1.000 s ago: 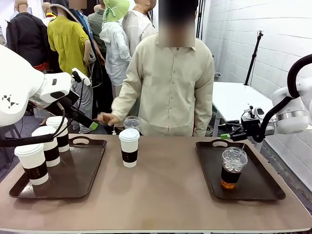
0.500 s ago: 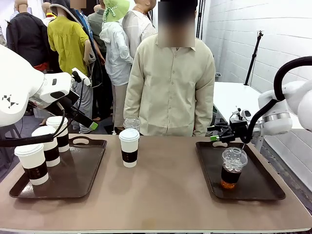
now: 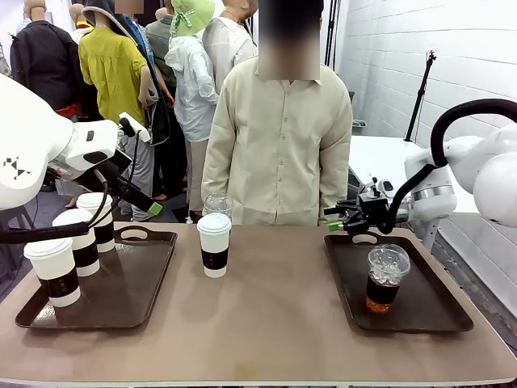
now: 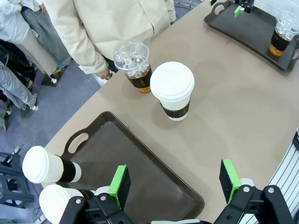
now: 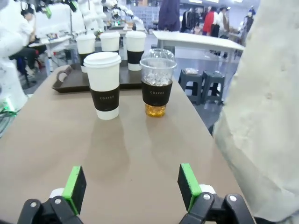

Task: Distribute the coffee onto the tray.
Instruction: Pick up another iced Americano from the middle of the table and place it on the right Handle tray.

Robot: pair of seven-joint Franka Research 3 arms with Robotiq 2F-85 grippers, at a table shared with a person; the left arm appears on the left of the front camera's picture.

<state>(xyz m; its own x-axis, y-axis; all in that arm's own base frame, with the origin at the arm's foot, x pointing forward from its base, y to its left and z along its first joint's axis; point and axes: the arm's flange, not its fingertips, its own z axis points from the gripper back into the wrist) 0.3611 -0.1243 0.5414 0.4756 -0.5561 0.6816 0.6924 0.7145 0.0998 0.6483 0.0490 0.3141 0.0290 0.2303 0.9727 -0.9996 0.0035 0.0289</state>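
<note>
Three white lidded cups [image 3: 63, 246] stand on the left tray [image 3: 121, 291]. A fourth white cup [image 3: 214, 244] stands on the bare table between the trays, and a clear iced cup [image 3: 218, 205] is just behind it at the far edge. The other clear iced cup [image 3: 388, 277] stands on the right tray [image 3: 420, 311]. My right gripper [image 3: 335, 219] hovers open at that tray's far left corner, facing the white cup [image 5: 105, 84] and the clear cup [image 5: 158, 81]. My left gripper [image 4: 175, 183] is open and raised over the left tray [image 4: 140, 172], empty.
A person in a beige shirt [image 3: 279, 137] stands at the table's far edge, arms down, close behind the clear cup. The tabletop [image 3: 275, 323] between the two trays is brown. Clothed mannequins stand in the background.
My right gripper has moved left, from beyond the right tray's far edge to its far left corner. The person's hand has drawn back from the clear cup.
</note>
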